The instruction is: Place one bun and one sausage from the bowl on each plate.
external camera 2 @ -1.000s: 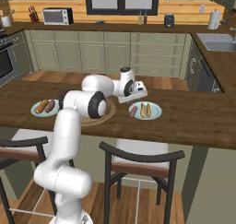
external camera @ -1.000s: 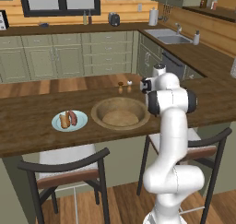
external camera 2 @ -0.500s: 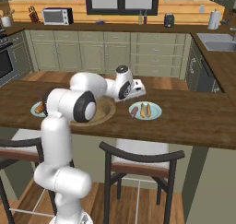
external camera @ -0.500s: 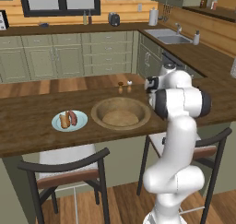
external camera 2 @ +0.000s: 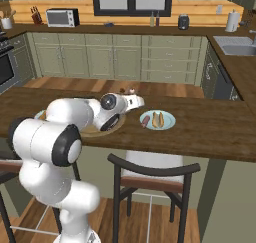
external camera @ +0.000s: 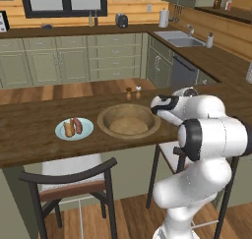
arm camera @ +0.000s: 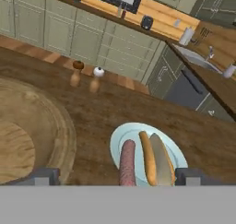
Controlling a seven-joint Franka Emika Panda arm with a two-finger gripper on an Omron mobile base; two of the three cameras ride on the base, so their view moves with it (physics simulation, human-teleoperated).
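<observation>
We took the wide, round, light-brown wooden bowl (external camera: 129,121) as our landmark on the long dark-brown wooden bench (external camera: 29,139). The bowl sat near the middle of the bench, and we could make out no bun or sausage in it.

To one side of the bowl, apart from its rim, lay a small, round, flat pale-blue plate (external camera: 74,130) carrying a tan bun (external camera: 68,129) and a reddish-brown sausage (external camera: 77,125) side by side. On the other side of the bowl lay the second pale-blue plate (arm camera: 123,138), also clear of the rim. On it we saw a dark-red sausage (arm camera: 127,162) lying next to a split tan bun (arm camera: 156,159), the two touching or nearly so.

The white arm's gripper (arm camera: 115,177) hung high up, between the bowl and that second plate. In the hand view its two dark fingertips (arm camera: 44,176) stood far apart, one toward the bowl and the other past the plate's far side, with nothing between them; we judged the gripper wide open and holding nothing.

Beyond the bowl, toward the far edge of the bench, stood two small wooden shakers, one with a dark-brown cap (arm camera: 77,73) and one with a white cap (arm camera: 97,78), close together.
</observation>
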